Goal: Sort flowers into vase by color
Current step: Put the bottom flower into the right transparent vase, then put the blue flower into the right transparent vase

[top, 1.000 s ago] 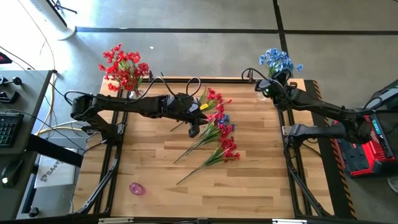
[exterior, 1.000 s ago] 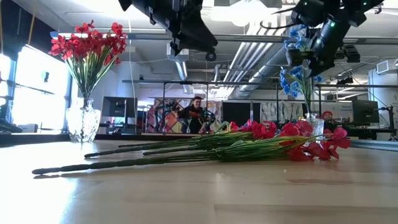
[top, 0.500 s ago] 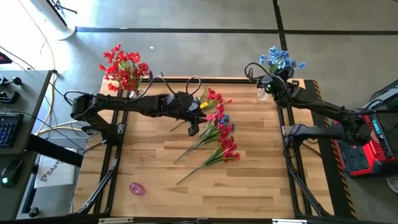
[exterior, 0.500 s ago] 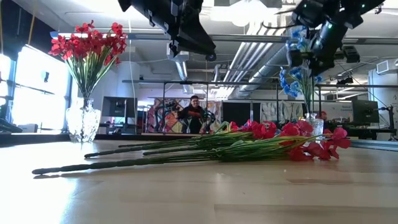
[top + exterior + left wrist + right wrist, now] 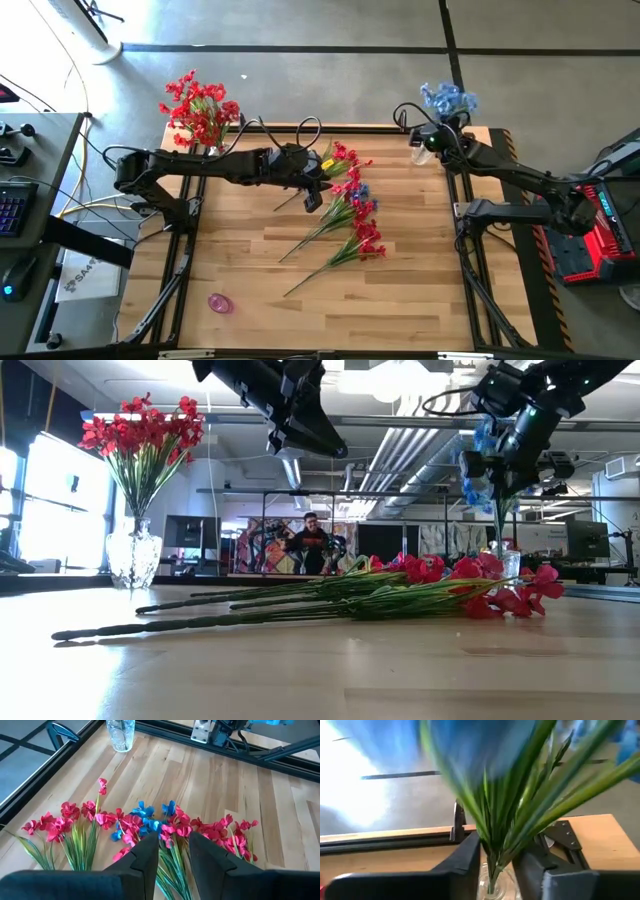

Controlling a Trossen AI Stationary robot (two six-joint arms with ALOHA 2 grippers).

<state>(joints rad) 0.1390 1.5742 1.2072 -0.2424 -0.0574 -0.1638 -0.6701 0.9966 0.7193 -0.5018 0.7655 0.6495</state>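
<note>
A loose pile of sprays [image 5: 352, 214], mostly red with a few blue blooms [image 5: 145, 822], lies flat mid-table, stems toward the near left [image 5: 200, 618]. My left gripper [image 5: 313, 198] hovers open above the pile's far-left side [image 5: 174, 851], touching nothing. A glass vase of red flowers [image 5: 200, 112] stands at the far left corner [image 5: 133, 555]. My right gripper [image 5: 437, 135] is at the far right corner, opening around blue flowers [image 5: 446, 98] above a clear vase [image 5: 492, 887]. My right gripper is opening around a bundle of green stems [image 5: 496, 851] of the blue flowers between its two fingers [image 5: 466, 856], well below the blooms. The stems stand nearly upright [image 5: 500, 520], their lower ends reaching into the vase's mouth. The blue blooms [image 5: 478, 455] rise above the fingers.
A small pink thing [image 5: 220, 303] lies near the table's near left edge. The black frame rail [image 5: 300, 127] runs along the far edge. Bare wood [image 5: 420, 280] shows on the near right. A person [image 5: 313, 545] sits far back in the room.
My right gripper has lowered a little above the vase. The blue flowers between its fingers have swung more upright, and their blooms have drawn together. The left gripper has crept slightly toward the far edge over the pile and stayed open.
</note>
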